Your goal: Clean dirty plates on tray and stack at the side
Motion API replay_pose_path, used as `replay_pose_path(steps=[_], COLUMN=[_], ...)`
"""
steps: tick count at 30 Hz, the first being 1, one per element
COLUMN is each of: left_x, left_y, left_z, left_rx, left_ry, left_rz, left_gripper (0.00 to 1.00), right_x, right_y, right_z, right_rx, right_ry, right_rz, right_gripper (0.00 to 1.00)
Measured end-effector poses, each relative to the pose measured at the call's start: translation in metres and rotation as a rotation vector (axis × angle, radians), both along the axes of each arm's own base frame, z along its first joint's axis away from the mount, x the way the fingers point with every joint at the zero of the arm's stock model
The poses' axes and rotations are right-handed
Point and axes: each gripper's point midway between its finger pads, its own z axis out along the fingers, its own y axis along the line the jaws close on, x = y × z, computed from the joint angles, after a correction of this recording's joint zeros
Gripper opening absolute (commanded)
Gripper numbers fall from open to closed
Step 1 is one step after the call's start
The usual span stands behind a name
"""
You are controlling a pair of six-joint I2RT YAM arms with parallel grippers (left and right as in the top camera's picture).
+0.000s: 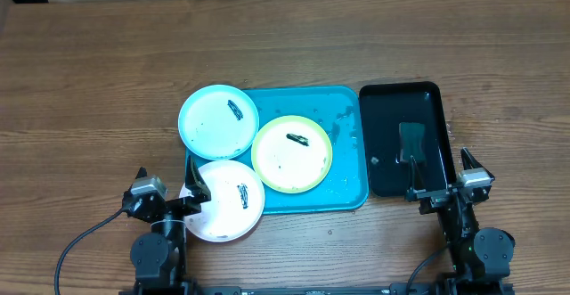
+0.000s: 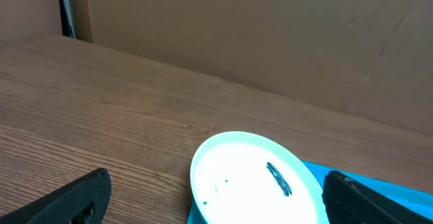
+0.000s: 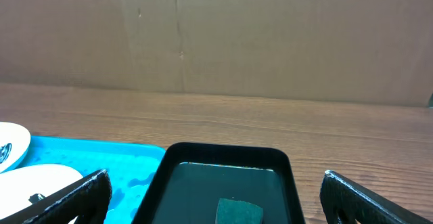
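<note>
We find the light blue round plastic plate (image 1: 218, 121) overhanging the far left corner of the turquoise rectangular tray (image 1: 347, 188), the white plate (image 1: 224, 201) its near left corner, the yellow-green plate (image 1: 292, 153) mid-tray, each dark-smeared. Our left gripper (image 1: 169, 186) and right gripper (image 1: 443, 177) both gape wide. The wooden worktop (image 1: 89, 81) spreads leftward.

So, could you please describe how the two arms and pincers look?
Both arms are black, each with a pale grey block at the wrist. The left pincer and right pincer have black, tapering fingers. Black cables trail from the bases.
</note>
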Motion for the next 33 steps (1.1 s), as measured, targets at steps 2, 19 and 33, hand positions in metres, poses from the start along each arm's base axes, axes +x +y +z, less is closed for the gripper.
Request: replay_pose_path(steps=[2, 19, 33], left_x=[0.0, 0.0, 0.0], left_y=[0.0, -0.004, -0.055], left_z=[0.0, -0.001, 0.009], left_rx=[0.0, -0.002, -0.08], left_ry=[0.0, 0.004, -0.029], left_rz=[0.0, -0.023, -0.316], left_gripper=[1.0, 0.99, 1.0], right_x=[0.0, 0.0, -0.008], right_y=[0.0, 0.001, 0.025], right_z=[0.0, 0.002, 0.033], right_rx=[0.0, 0.001, 0.036], right_ry=[-0.001, -0.008, -0.124], right_rz=[0.0, 0.003, 0.152], right_gripper=[1.0, 1.0, 1.0])
